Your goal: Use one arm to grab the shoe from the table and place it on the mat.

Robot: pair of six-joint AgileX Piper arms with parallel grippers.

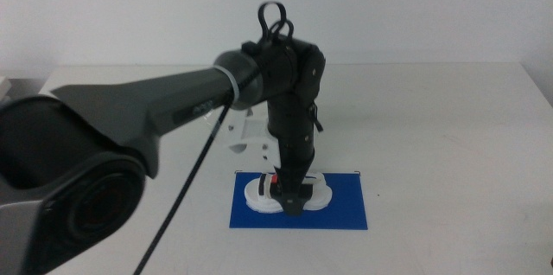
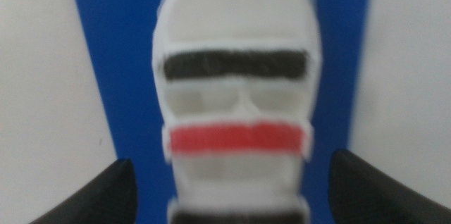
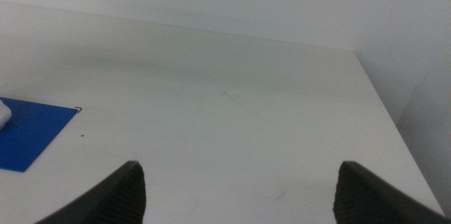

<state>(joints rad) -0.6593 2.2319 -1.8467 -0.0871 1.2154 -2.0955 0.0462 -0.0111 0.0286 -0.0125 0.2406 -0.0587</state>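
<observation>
- Reaching in from the left side of the middle view, the black robot arm with glossy rounded links and a black cable loop [image 1: 173, 111] bends down over the centre of the large, plain white rectangular tabletop [image 1: 449, 128].
- At the arm's lower end, the left two-fingered gripper [image 1: 290, 199] stands directly over the small white sandal-like shoe with a thick white sole and black and red straps [image 1: 259, 195].
- The shoe lies flat on the flat, thin, deep blue rectangular mat [image 1: 346, 210]; blue surface shows around the sole on the near side and at both ends.
- In the left wrist view, the shoe [image 2: 236, 104] fills the centre, sole down, with the mat [image 2: 120, 76] visible on both sides of it.
- In the same view, the two dark jaws of the left gripper [image 2: 232, 189] stand spread wider than the shoe, one on each side, with a strip of mat between each jaw and the sole. The gripper holds nothing.
- Judgement: the placement is effectively complete. The shoe rests on the mat and is released; only withdrawal of the arm appears to remain.
- A white bracket-like mount [image 1: 246, 137] sits on the robot arm.
- The right gripper [image 3: 236, 189] waits off to the right, out of the middle view, jaws spread wide over bare tabletop [image 3: 232, 97] and empty. A corner of the mat [image 3: 32, 132] shows in its view.
</observation>
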